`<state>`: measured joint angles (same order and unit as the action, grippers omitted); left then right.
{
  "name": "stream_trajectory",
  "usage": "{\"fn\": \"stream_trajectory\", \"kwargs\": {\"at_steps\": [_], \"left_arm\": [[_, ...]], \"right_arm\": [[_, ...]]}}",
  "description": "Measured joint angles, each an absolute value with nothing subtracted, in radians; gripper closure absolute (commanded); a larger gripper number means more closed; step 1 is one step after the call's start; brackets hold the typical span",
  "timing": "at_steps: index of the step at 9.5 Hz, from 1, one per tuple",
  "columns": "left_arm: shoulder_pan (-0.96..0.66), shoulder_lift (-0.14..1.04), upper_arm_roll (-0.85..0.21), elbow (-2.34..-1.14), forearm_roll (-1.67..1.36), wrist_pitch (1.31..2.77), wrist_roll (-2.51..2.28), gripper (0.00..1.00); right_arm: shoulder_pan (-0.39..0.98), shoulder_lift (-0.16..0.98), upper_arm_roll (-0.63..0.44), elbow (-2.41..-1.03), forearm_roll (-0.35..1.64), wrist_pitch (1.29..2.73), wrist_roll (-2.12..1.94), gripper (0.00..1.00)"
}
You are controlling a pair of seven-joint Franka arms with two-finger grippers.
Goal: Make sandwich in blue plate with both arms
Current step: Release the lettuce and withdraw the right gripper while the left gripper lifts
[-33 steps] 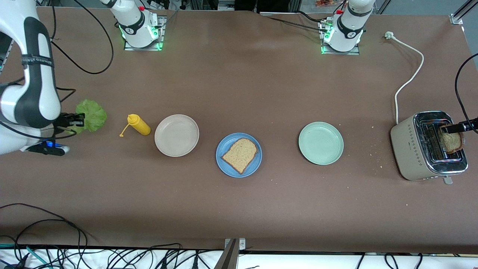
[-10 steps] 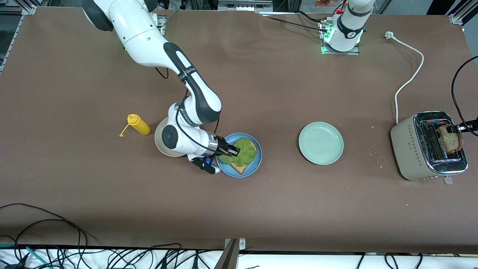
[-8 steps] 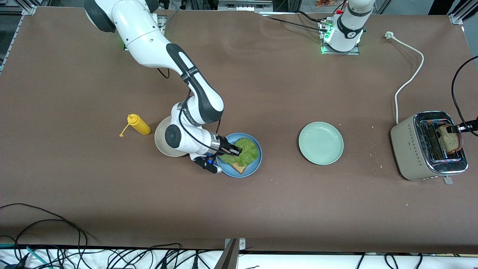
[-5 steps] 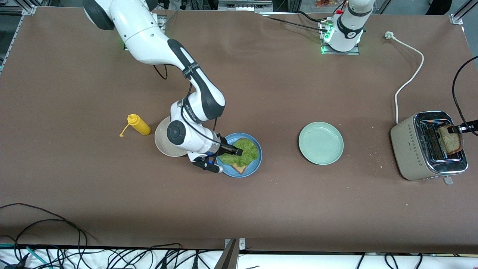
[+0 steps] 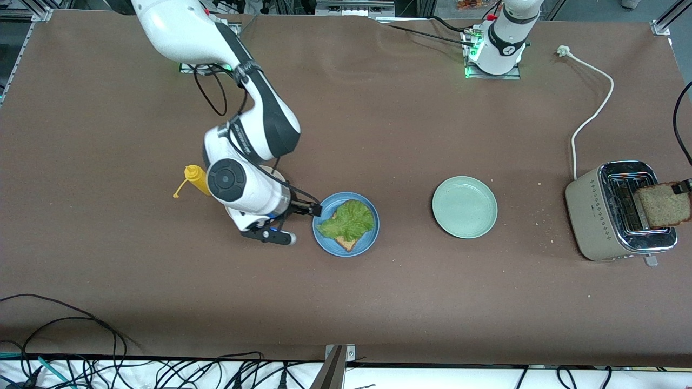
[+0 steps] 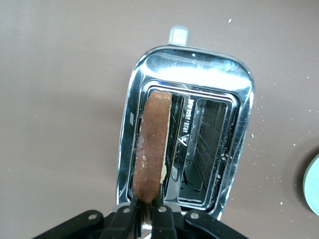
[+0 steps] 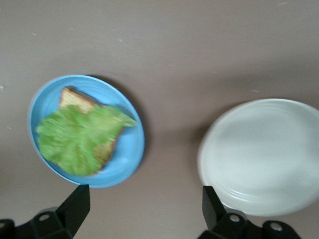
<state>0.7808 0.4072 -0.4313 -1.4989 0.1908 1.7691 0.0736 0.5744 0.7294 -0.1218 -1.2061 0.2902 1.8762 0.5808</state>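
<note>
The left gripper is clamped on the upper end of a second bread slice, which is held on edge above the toaster, its long axis running along the slot it hangs over. In the left wrist view the slice is seen crust-on, with nothing else between the jaws.

The right gripper is spread wide and holds nothing. It hangs over the table just beside the rim of the blue plate, on the side toward the right arm's end of the table, with the beige plate under its wrist.

On the blue plate lies the first bread slice, almost wholly covered by the lettuce leaf; bread shows only at one corner and along the opposite side. The leaf is judged to be placed, so the top slice is what remains.

The coming move turns on one relation: the blue plate lies well apart from the toaster, toward the right arm's end of the table, with the pale green plate between them. The carried slice must be brought across and turned from on edge to flat before it is laid on the leaf. The right arm is nearer the plate, yet the bread is with the left.
</note>
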Motion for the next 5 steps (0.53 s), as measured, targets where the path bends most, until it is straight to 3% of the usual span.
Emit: {"fn": "stream_trajectory", "kwargs": {"at_steps": [2,5], "left_arm": [[0.781,0.359,-0.443,-1.497,0.191,1.732,0.075,1.0],[0.78,0.281,-0.47,-1.493,0.191,1.665,0.079,1.0]], "right_arm": [[0.575,0.646,-0.172,-1.205,0.189,1.684,0.535,0.0],[0.572,0.535,-0.359,-1.25,0.164,1.457,0.205,0.0]]}}
